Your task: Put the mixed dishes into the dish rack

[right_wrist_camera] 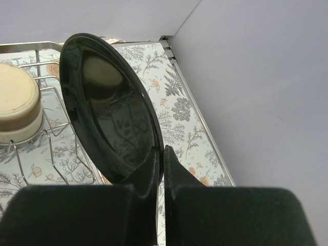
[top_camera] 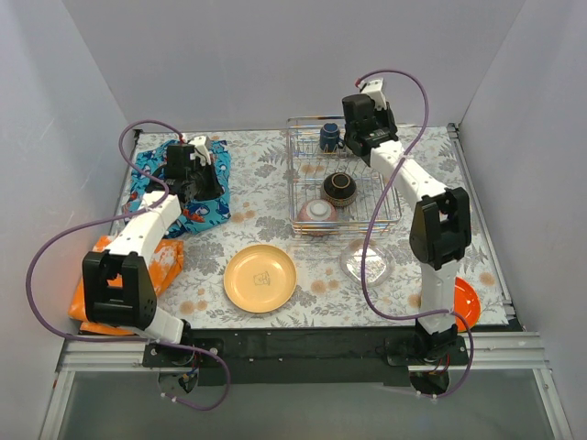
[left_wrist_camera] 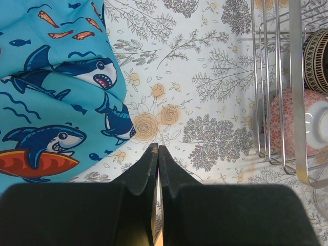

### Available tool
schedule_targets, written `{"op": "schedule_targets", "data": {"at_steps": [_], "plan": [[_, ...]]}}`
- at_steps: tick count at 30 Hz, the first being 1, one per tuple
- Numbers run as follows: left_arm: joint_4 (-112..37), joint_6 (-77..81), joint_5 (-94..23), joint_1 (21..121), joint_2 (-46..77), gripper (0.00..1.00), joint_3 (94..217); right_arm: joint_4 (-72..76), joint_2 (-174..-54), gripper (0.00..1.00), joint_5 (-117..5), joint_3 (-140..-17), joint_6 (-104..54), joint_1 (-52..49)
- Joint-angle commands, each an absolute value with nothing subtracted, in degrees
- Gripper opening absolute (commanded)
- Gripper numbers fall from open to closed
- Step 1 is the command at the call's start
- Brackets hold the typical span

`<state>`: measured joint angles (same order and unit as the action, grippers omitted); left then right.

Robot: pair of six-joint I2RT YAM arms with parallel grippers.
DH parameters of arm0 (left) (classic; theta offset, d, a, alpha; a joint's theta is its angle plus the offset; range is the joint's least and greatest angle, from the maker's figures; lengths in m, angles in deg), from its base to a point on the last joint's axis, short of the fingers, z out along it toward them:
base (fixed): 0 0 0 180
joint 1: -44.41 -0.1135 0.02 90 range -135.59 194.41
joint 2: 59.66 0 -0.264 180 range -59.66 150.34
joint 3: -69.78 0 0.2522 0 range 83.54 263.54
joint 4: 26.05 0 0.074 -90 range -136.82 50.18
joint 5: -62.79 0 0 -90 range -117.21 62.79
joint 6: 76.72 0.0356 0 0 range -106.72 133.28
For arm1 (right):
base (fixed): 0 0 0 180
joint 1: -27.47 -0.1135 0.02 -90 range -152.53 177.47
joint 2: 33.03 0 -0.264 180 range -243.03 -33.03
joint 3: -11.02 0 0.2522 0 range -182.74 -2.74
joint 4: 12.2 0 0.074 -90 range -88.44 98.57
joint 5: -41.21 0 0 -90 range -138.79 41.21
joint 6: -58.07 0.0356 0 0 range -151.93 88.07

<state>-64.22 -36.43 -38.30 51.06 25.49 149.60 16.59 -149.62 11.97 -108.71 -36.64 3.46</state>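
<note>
top view: the silver wire dish rack (top_camera: 295, 174) is partly loaded; the round tan-yellow plate (top_camera: 260, 278) lies outside it. left wrist: the left gripper (left_wrist_camera: 158, 151) is clenched on nothing, near the blue shark-print cloth (left_wrist_camera: 51, 92). right wrist: the right gripper (right_wrist_camera: 163, 154) pinches the round black plate (right_wrist_camera: 110, 113) by its rim, tilted over the rack; it is best lowered edge-first between tines, clear of the beige cup (right_wrist_camera: 18, 102).

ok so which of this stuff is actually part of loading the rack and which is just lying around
Part of the job: dish rack, black plate held in the right gripper, tan-yellow plate, orange plate, dark blue mug, dark brown bowl, patterned bowl, beige cup.

Just lying about: blue shark cloth, orange cloth.
</note>
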Motion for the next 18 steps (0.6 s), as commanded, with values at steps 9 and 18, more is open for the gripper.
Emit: {"op": "schedule_targets", "data": {"at_steps": [9, 18], "plan": [[-64.34, -36.20, -38.55, 51.26, 25.33, 0.00, 150.16, 16.59, -151.07, 0.01, 15.55, -109.44, -35.01, 3.39], [-63.99, -36.64, -39.33, 51.70, 25.33, 0.00, 150.25, 20.02, -150.46, 0.22, 12.13, -107.86, -34.65, 2.86]]}}
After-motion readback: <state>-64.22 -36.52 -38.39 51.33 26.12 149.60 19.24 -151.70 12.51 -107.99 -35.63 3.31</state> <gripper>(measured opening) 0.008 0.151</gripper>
